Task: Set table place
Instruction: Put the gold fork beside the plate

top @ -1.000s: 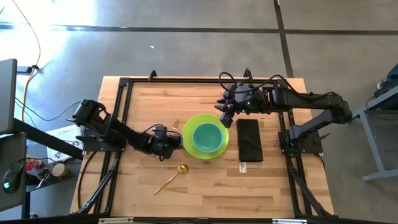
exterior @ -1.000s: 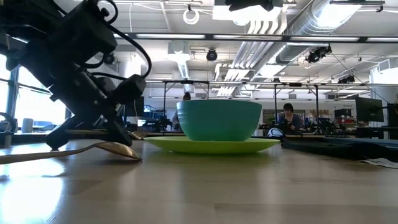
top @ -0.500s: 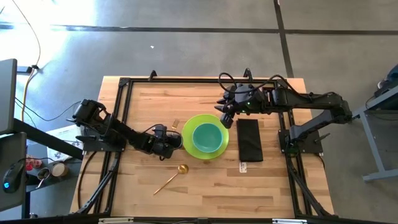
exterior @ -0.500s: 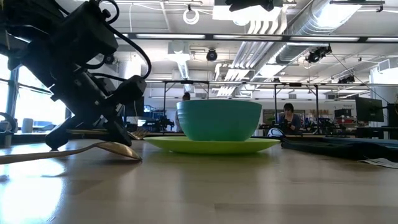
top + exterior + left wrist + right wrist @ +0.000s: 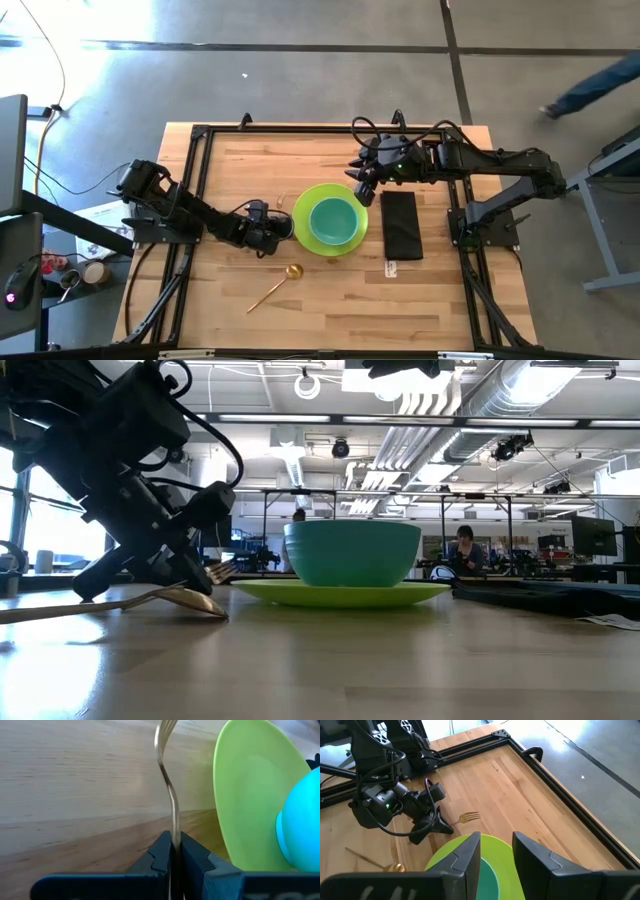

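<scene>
Here my left gripper [image 5: 172,851] is clamped on the thin gold metal fork [image 5: 167,795], just beside the left rim of the round lime-green plate [image 5: 300,205] that carries the teal bowl [image 5: 334,221]. The fork's long axis points away from my fingers, along the rim, slightly lifted I think. The light wooden plank table [image 5: 420,300] has free room there. My right gripper [image 5: 496,851] hovers over the bowl's far side, fingers apart.

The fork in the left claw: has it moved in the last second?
Yes, slightly. In the low view the fork now sits a little higher against the plate rim, clamped in the left gripper.
</scene>
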Tool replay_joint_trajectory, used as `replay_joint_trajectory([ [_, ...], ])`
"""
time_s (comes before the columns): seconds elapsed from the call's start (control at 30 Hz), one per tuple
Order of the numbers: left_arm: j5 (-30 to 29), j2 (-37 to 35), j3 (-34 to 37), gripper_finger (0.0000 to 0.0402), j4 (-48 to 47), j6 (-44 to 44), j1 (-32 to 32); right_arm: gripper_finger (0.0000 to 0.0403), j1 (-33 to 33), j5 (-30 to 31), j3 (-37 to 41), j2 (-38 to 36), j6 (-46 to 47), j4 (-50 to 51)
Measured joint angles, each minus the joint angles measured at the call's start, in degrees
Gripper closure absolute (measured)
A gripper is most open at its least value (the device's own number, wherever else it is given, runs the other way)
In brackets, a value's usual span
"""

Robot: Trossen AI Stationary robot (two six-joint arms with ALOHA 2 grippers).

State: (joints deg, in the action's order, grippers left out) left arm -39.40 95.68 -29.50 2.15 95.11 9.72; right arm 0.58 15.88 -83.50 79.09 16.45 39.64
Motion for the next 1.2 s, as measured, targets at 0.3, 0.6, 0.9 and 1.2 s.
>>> replay_joint_trajectory([
  [0.3,0.79,0.00,0.02,0.0379,-0.07,-1.62,0.00,0.0297,0.00,-1.40,0.00,0.00,0.00,-0.02],
  [0.6,0.76,0.00,0.07,0.0300,0.28,-3.59,0.02,0.0297,0.00,-2.62,0.00,0.00,0.02,-0.02],
  [0.9,1.82,-1.52,0.02,0.0239,-0.71,-3.90,-0.02,0.0297,0.00,-3.06,0.00,0.00,0.02,-0.01],
  [1.2,1.88,-13.04,0.53,0.0307,-16.68,-5.11,-0.07,0.0297,0.00,-5.23,0.00,0.00,0.00,0.00],
])
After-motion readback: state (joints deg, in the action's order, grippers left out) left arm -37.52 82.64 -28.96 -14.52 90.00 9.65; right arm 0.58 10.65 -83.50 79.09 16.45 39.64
